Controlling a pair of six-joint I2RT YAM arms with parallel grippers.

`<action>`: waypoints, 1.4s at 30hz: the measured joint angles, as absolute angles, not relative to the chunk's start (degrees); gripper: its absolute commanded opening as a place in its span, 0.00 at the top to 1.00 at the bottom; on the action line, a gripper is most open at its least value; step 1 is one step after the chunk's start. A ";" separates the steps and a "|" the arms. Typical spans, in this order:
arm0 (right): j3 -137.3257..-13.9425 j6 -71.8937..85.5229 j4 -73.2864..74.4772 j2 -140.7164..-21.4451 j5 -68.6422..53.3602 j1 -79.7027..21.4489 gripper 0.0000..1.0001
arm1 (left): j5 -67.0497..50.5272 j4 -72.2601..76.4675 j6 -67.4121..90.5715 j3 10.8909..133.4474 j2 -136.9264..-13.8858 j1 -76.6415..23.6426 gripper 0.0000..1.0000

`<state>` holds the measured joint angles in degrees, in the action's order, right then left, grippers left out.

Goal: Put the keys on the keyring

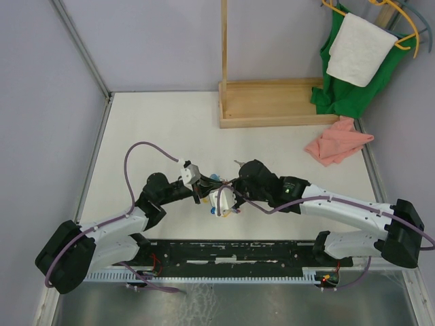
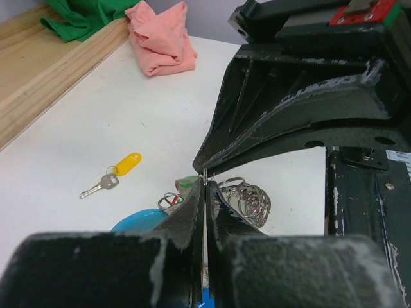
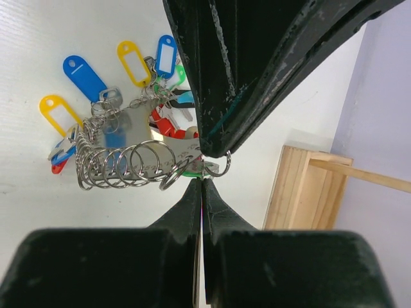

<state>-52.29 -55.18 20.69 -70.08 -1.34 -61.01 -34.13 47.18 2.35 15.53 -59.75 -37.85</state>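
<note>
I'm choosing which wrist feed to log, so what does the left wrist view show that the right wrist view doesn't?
Only the left wrist view shows a loose yellow-tagged key lying apart from the bunch, and a pink cloth. Only the right wrist view shows the blue and yellow tags fanned out on the keyring. Both show the keyring's stacked small rings and the shut left gripper and right gripper meeting tip to tip.

I'm looking at a white desk [image 1: 149,129]. A wooden base [image 1: 272,105] sits at its far edge, with a crumpled pink cloth [image 1: 336,144] by the base's right end. Near the middle, a single yellow-tagged key [image 2: 125,165] lies flat, apart from the keyring [image 3: 122,154], whose coloured tags hang above the surface.
</note>
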 measured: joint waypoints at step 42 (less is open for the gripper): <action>-49.12 4.75 21.56 -60.34 34.50 -61.04 0.00 | 16.05 42.06 6.11 7.55 -56.97 -30.09 0.74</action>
